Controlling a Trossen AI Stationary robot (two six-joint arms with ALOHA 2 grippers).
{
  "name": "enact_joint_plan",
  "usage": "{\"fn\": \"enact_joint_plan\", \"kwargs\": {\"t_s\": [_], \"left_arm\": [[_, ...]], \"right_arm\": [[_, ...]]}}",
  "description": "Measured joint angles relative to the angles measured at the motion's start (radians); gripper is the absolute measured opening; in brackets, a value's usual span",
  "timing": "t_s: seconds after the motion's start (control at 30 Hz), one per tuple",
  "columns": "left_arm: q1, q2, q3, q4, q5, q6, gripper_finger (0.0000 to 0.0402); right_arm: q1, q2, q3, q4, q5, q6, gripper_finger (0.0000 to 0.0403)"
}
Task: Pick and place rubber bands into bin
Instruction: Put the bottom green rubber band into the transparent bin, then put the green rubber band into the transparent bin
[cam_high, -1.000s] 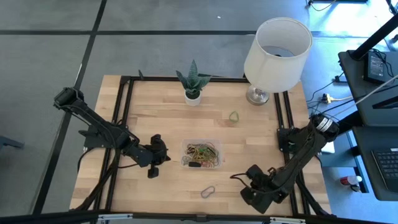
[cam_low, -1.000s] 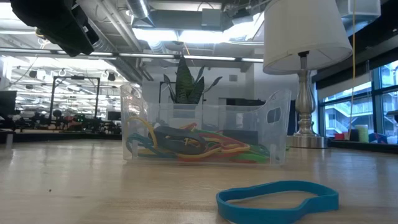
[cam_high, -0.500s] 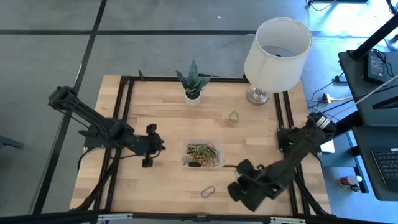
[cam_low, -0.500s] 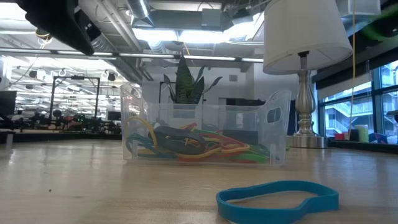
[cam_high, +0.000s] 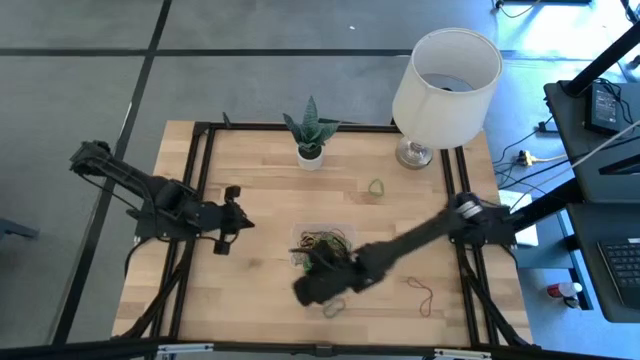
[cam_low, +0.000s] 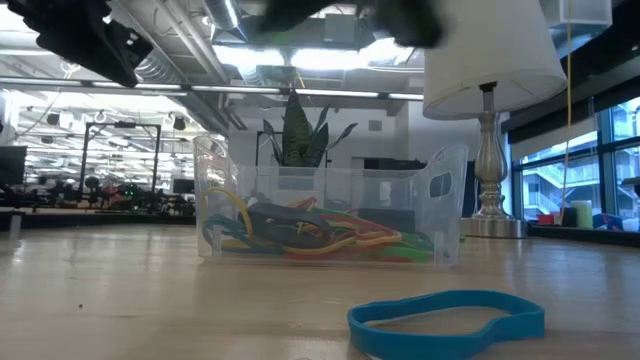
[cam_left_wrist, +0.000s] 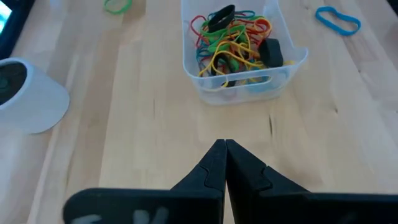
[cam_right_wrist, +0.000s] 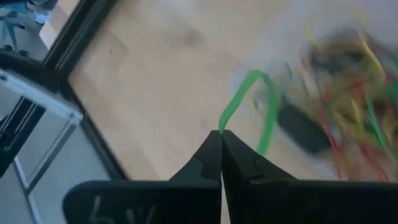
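The bin (cam_high: 326, 247), a small clear tray, sits mid-table with a tangle of coloured rubber bands (cam_left_wrist: 231, 37) inside. My right gripper (cam_right_wrist: 219, 133) hovers over the bin's near-left corner (cam_high: 315, 283), shut on a green rubber band (cam_right_wrist: 249, 102). My left gripper (cam_left_wrist: 224, 145) is shut and empty, left of the bin (cam_high: 232, 206). Loose bands lie flat on the table: a blue one (cam_high: 335, 307) near the bin, a green one (cam_high: 376, 187) toward the lamp, a reddish one (cam_high: 424, 295) near right. My right gripper pinches the green rubber band between its two fingertips at one end of its loop (cam_right_wrist: 222, 126). The rest of the loop stands out open beyond the fingertips, clear of the table.
A white lamp (cam_high: 444, 85) stands at the far right corner and a potted plant (cam_high: 310, 135) at the far middle. Black frame rails (cam_high: 190, 220) run along the table's left and right sides. Bare wood lies between the left gripper and the bin.
My right arm has swung fast from the table's near right corner leftward across the table to the bin's near-left corner, carrying the green band. The reddish band shows where the arm was. My left gripper has drawn back from the bin toward the left and far edges.
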Motion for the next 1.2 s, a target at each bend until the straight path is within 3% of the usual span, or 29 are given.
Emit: {"fn": "enact_joint_plan", "kwargs": {"t_s": [0.2,0.37,0.57,1.07,1.2], "left_arm": [[-0.001,-0.084,-0.047,0.001,0.002,0.001,0.0002],[-0.001,-0.110,-0.051,-0.016,0.076,-0.013,0.0002],[-0.001,-0.114,-0.051,-0.022,0.142,-0.018,0.0002],[-0.001,-0.113,-0.051,-0.021,0.143,-0.002,0.0002],[-0.001,-0.113,-0.051,-0.020,0.143,-0.002,0.0002]], "right_arm": [[-0.113,0.183,0.250,-0.092,-0.001,-0.151,0.0000],[-0.178,0.286,0.369,-0.321,-0.009,-0.070,0.0000],[-0.198,0.319,0.384,-0.319,-0.103,-0.048,0.0011],[-0.197,0.316,0.386,-0.355,-0.109,0.027,0.0115],[-0.197,0.305,0.427,-0.438,-0.109,0.029,0.0130]]}}
